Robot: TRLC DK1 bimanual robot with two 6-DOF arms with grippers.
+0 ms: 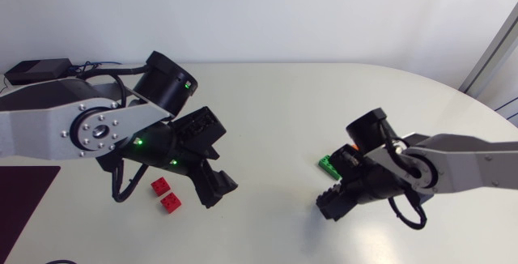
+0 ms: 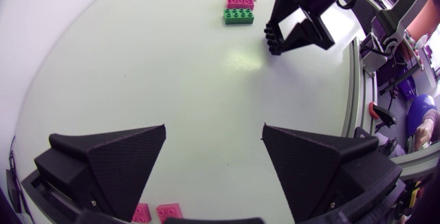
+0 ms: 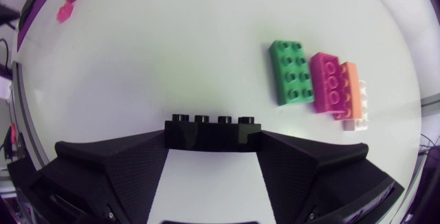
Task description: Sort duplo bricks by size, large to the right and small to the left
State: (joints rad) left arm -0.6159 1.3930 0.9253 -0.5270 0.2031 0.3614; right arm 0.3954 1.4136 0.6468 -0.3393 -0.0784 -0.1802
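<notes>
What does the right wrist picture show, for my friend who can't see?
The right claw is shut on a long black brick. Ahead and to one side, a green brick, pink brick, orange brick and white brick lie side by side on the pale table. Two small red bricks sit far off.

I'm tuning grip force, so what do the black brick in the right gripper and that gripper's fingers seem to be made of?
The black brick is likely hard moulded plastic, smooth with a slight sheen: crisp edges and a row of round studs. The fingers of the right gripper are matte black with a fine grainy texture, probably printed plastic, though a rubbery coating can't be ruled out.
</notes>
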